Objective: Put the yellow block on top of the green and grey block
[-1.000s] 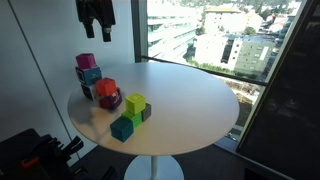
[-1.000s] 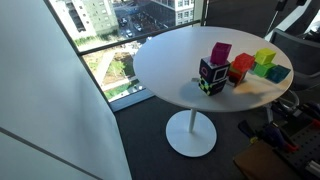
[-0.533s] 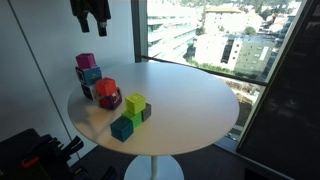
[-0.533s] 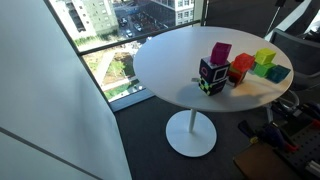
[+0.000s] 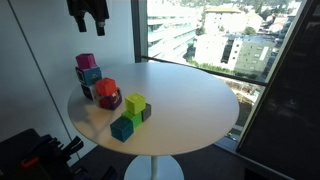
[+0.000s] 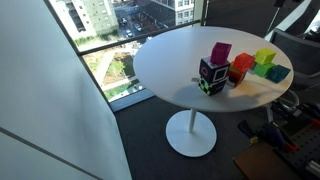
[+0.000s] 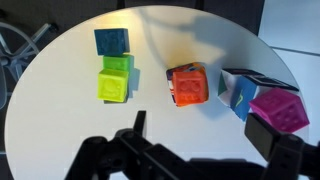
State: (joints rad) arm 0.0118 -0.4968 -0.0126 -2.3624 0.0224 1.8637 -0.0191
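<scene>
The yellow block [image 5: 135, 101] rests on top of the green block [image 5: 132, 116] and the dark grey block [image 5: 146, 113] near the table's front. It also shows in an exterior view [image 6: 265, 56]. In the wrist view the yellow block [image 7: 114, 86] lies beside the green block [image 7: 118, 63], and the grey one is hidden. My gripper [image 5: 88, 14] hangs high above the table's back edge, open and empty. Its fingers [image 7: 205, 135] frame bare tabletop below the orange cube [image 7: 186, 85].
On the round white table [image 5: 190, 100] stand a teal-blue cube [image 5: 122, 128], an orange cube [image 5: 106, 88] on a purple one, a blue cube [image 5: 91, 74] and a magenta cube [image 5: 85, 61]. A tall window stands behind. Dark equipment sits on the floor by the table.
My gripper has risen and shifted a little to the left in an exterior view. The blocks have not moved.
</scene>
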